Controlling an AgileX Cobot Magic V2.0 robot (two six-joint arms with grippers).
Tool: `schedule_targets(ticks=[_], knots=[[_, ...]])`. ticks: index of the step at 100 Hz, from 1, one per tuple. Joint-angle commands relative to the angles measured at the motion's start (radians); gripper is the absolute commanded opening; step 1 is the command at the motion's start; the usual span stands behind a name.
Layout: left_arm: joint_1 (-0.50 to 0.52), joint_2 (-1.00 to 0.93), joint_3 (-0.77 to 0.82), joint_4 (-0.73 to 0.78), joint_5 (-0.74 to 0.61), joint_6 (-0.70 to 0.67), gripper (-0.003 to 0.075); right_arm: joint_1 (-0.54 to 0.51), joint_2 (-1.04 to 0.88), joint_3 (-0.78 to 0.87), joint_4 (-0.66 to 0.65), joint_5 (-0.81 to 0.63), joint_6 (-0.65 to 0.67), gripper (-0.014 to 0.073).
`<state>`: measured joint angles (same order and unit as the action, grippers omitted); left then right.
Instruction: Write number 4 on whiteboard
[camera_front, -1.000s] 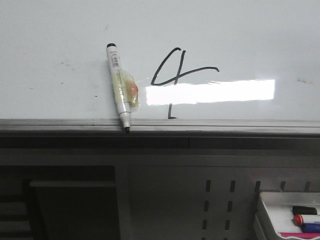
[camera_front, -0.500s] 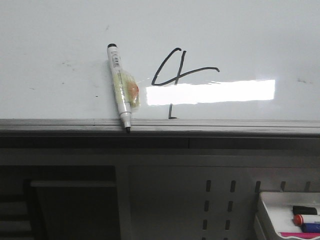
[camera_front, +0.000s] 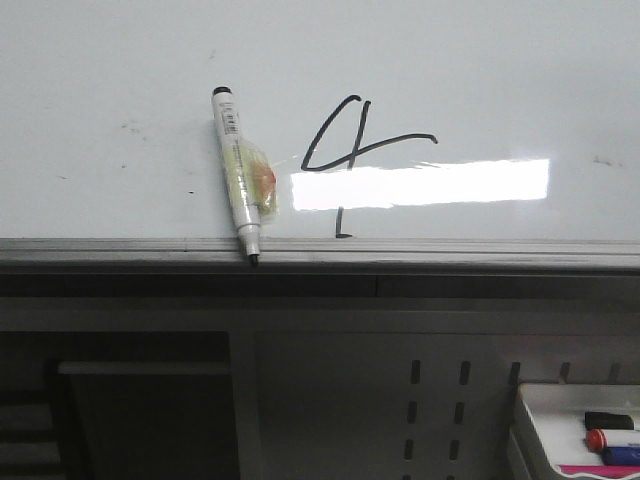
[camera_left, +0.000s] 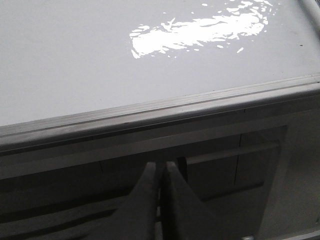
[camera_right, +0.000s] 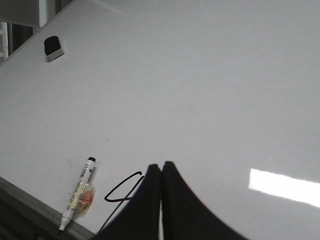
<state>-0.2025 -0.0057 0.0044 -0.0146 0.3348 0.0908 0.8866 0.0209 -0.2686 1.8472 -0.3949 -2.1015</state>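
1. Nothing shifts between the earlier frames and this one: the number 4 (camera_front: 352, 160) stands finished on the whiteboard (camera_front: 480, 70), near its lower rail.
2. Both the left gripper (camera_left: 161, 170) and right gripper (camera_right: 161, 172) are closed and empty.
3. Lying slantwise, the marker (camera_front: 238, 175) rests tip-down on the rail, just left of the figure; the right gripper looks the nearer.

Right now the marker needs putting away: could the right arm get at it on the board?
Probably yes. The marker lies in the open on the whiteboard, clear yellowish wrapping round its barrel, near the right pincer, which is shut and empty.
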Motion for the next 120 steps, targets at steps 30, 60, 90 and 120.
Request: schedule_targets(ticks=[30,60,90,120], knots=[[0.003,-0.024,0.034,0.000,-0.051,-0.011,-0.0020,-0.002,0.011,-0.023,0.010,0.032,0.000,-0.0064],[0.003,-0.024,0.034,0.000,-0.051,-0.011,-0.0020,-0.002,0.011,0.039,0.010,-0.062,0.000,-0.0064],[0.003,-0.024,0.034,0.000,-0.051,-0.011,-0.0020,-0.002,0.013,0.079,0.010,0.071,-0.005,-0.0064],[0.003,-0.024,0.034,0.000,-0.051,-0.011,-0.0020,-0.002,0.013,0.079,0.010,0.020,-0.005,-0.0064]])
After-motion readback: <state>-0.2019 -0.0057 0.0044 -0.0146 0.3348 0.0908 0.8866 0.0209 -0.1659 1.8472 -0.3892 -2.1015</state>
